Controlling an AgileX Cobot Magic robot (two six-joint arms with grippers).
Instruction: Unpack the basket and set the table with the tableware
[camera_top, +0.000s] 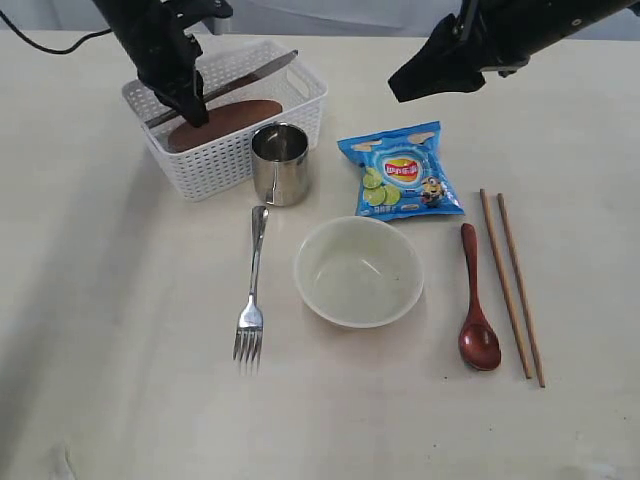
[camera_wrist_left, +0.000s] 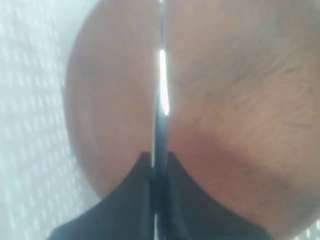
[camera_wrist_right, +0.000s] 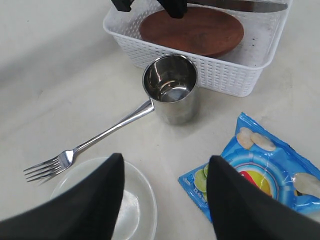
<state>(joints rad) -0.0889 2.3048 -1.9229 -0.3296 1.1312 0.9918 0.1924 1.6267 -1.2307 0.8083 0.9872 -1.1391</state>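
**Desk:** Where is your left pincer?

**Field:** Upper left of the wide shot. Your left pincer (camera_top: 194, 104) reaches down into the white basket (camera_top: 215, 165), jaws closed on the knife (camera_top: 262, 71). Its wrist camera shows two black fingers (camera_wrist_left: 115, 210) pressed against the blade's thin edge, with the brown plate (camera_top: 240, 115) filling the background. The knife slants across the basket, its tip at the rim toward the top of the frame. You cannot tell whether it is clear of the plate.

**Desk:** And your right one?

**Field:** Your right pincer (camera_wrist_right: 165, 160) hangs at upper right of the wide shot, jaws half open and holding nothing.

**Desk:** What is laid out on the table (camera_top: 100, 320)?

**Field:** The steel cup (camera_top: 280, 160) stands just beside the basket's near wall. The fork (camera_top: 252, 290) lies left of centre, prongs toward the lower edge, its handle end at the cup's foot. The cream bowl (camera_top: 358, 272) sits at centre. The blue chip bag (camera_top: 402, 172) is just above it in the frame. The red spoon (camera_top: 475, 300) and a pair of chopsticks (camera_top: 510, 280) lie side by side at right.
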